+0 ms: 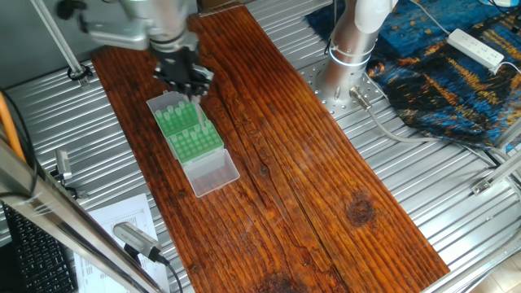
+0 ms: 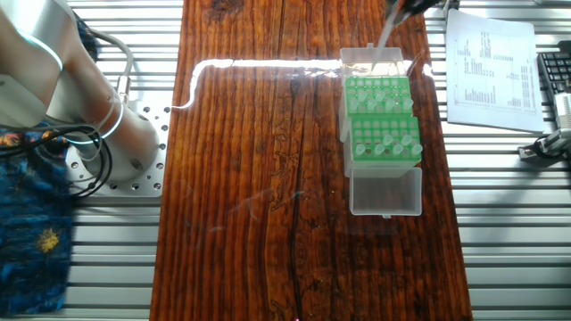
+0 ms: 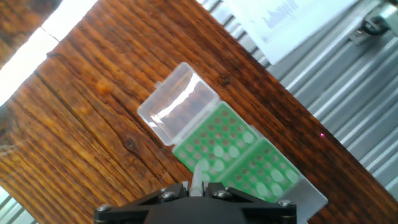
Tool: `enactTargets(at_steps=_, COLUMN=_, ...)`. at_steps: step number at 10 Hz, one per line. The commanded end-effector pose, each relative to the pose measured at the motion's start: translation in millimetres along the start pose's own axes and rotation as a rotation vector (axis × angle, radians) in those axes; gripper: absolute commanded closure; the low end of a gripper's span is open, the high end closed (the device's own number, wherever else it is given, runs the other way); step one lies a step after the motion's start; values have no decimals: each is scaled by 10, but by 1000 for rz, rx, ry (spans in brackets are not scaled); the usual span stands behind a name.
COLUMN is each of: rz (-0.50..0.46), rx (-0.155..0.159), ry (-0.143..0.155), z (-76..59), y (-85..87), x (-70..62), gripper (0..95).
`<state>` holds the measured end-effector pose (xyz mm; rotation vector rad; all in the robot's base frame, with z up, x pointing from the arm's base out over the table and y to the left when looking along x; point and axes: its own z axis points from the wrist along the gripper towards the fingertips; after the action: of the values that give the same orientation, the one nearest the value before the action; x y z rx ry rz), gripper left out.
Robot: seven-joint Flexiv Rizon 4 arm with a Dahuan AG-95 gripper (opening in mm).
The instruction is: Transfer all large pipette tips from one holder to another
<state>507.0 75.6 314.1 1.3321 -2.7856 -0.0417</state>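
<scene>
Large pipette tips [image 2: 384, 143], small translucent whitish plastic cones with wider round tops: feather-light, thin-walled, slick, easily tipped or flicked loose; best pinched at the stiffer round collar, kept plumb. Nearest the hand camera, black two-finger claw [image 3: 198, 186] pressed together on one such translucent tip [image 3: 199, 177], held clear above the rack. Just below, green perforated plastic rack [image 1: 189, 130] in two joined blocks, several tips seated in the holes, others vacant; clear hinged plastic lid [image 2: 385, 191] lying open alongside. Farther out, dark reddish-brown wooden tabletop [image 2: 259, 178] under everything. Wrist pointing nearly straight down over the rack's far end, held tip [image 2: 384, 40] slightly slanted.
</scene>
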Motion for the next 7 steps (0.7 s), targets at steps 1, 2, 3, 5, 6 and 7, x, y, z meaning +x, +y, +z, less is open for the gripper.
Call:
enactTargets(at_steps=1, rz=-13, rx=-5, ry=7, z=69, y=21, x=-33, gripper=950)
enactTargets(at_steps=2, rz=-13, rx=-4, ry=8, z=95, y=42, x=-19, gripper=950)
enactTargets(at_steps=3, rz=-15, rx=6, ry=14, z=118, y=82, x=18, gripper=950)
enactTargets(at_steps=5, rz=-22, rx=31, ry=7, z=139, y=102, x=51, gripper=950)
enactTargets(at_steps=6, rz=-21, rx=44, ry=8, z=141, y=102, x=49, gripper=950)
enactTargets(at_steps=7, rz=-23, rx=60, ry=-1, z=159, y=84, x=40, gripper=950)
